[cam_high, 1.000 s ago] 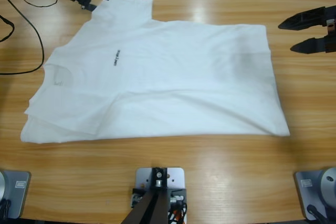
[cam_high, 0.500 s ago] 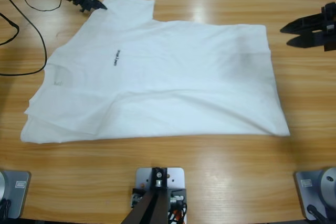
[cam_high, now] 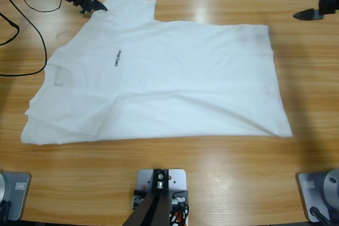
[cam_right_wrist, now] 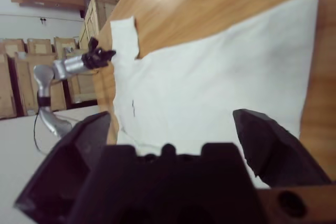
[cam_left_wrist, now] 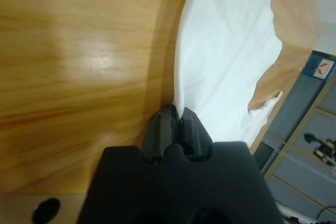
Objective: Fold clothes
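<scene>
One white T-shirt (cam_high: 159, 80) lies spread flat on the wooden table (cam_high: 222, 183), filling the centre of the high view, with its neck toward 9 o'clock and its hem toward 3 o'clock. A small dark printed mark (cam_high: 117, 59) sits on the chest. The upper sleeve (cam_high: 130, 5) points toward 11 o'clock; the lower sleeve, toward 8 o'clock, appears tucked under the body, where a doubled edge shows.

The shirt itself shows no change in outline over the last second: no edge is lifted and no fold is begun. The changes lie with the arms. The left gripper (cam_high: 95, 5), at 10 o'clock beside the sleeve's outer edge, was spread a second ago and now stands with its jaws pressed together; it has held that place for the last half second. The left wrist view shows the clenched left gripper (cam_left_wrist: 176, 121) meeting the cloth's edge (cam_left_wrist: 181, 87) at the tips, so it probably pinches the sleeve hem, though the cloth between the tips cannot be seen.

The right gripper (cam_high: 318, 5), at 2 o'clock, has sunk a little and drawn back toward the table's far edge, well apart from the hem. The right wrist view shows its jaws spread wide and empty, looking along the shirt toward the other arm.

By judgement, the task stands at its first step: one sleeve seized, ready to be carried inward across the chest, while the right arm clears the way.
</scene>
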`<state>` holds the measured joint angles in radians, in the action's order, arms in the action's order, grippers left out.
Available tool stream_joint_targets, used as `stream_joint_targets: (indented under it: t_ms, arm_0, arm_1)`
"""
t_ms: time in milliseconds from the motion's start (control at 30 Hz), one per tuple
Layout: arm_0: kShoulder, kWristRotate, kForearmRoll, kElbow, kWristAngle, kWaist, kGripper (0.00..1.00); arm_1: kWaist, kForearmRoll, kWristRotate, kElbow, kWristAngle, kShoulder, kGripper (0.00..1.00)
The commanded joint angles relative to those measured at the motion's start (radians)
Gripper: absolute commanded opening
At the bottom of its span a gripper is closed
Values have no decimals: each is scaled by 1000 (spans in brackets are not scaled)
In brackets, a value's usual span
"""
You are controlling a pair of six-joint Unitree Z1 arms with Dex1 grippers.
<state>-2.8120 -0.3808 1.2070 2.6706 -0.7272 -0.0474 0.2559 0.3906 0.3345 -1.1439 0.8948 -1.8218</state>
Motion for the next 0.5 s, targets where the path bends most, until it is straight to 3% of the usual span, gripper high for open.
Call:
stream_joint_targets:
  t_ms: [33, 500]
  arm_0:
    - [-104, 21, 65, 554, 9, -9, 0]
    - [-102, 33, 84, 554, 13, -8, 0]
  arm_1:
    - [29, 2, -16, -73, -57, -244, 931]
    - [57, 40, -45, -155, -126, -358, 927]
